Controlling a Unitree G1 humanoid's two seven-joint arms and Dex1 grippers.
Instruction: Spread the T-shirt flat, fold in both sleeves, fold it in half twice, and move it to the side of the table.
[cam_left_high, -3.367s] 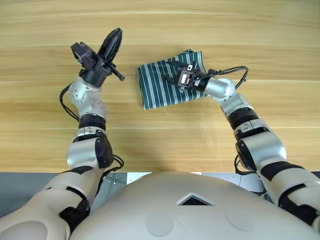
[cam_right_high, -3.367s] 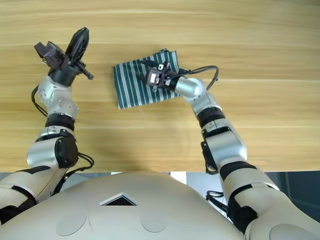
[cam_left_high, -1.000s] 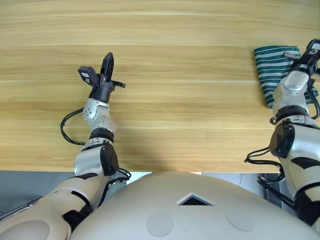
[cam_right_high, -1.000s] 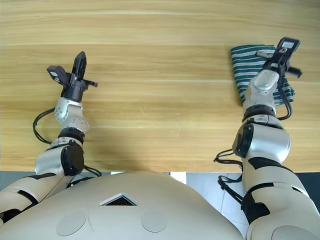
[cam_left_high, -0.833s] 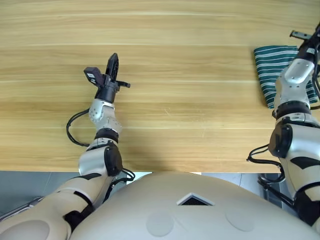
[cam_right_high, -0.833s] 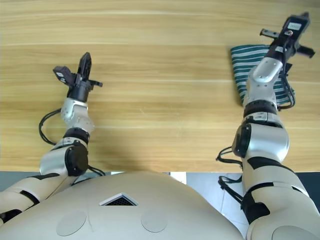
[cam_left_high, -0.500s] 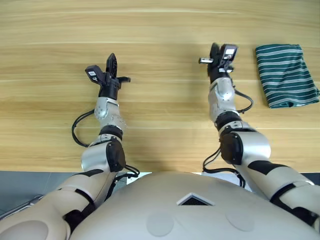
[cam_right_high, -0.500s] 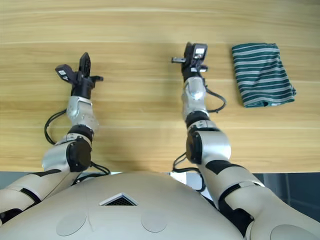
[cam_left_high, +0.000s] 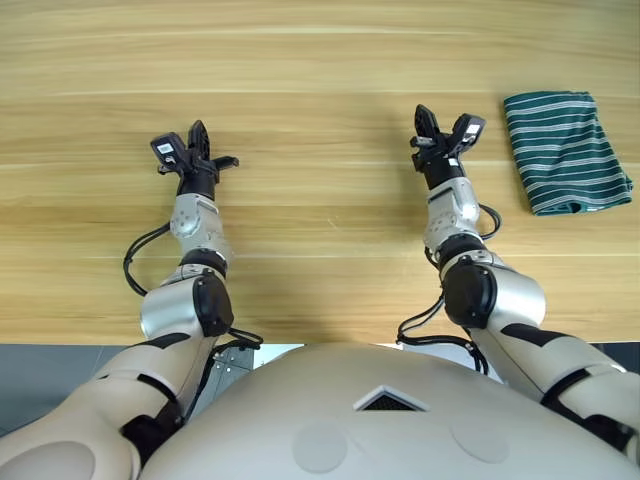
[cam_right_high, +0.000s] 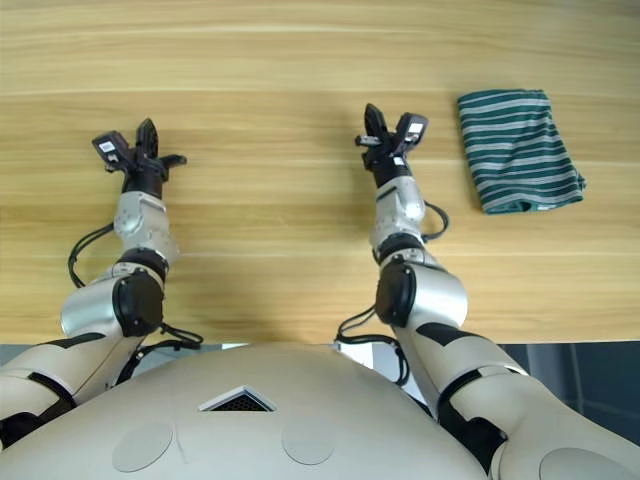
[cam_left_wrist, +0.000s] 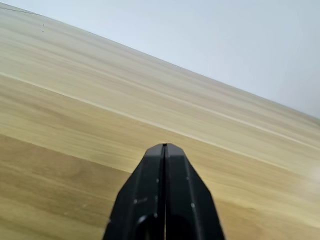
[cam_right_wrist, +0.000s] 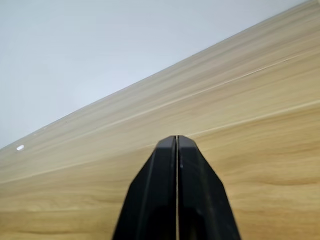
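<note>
Plain indoor workspace, wood-grain table (cam_left_high: 300, 60), pale wall (cam_left_wrist: 225, 35) (room type unclear)

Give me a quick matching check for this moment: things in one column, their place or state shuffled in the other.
Things:
1. T-shirt
2. left gripper
3. right gripper
4. table

Place or state:
A. shut, over the middle, nearer the shirt
B. light wood
C. folded, green with stripes, at the right side
D. shut, over the left part, far from the shirt

Pairs: 1-C, 2-D, 3-A, 4-B

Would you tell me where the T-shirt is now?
In the head views, the T-shirt lies folded on the table, right of the right gripper.
</note>
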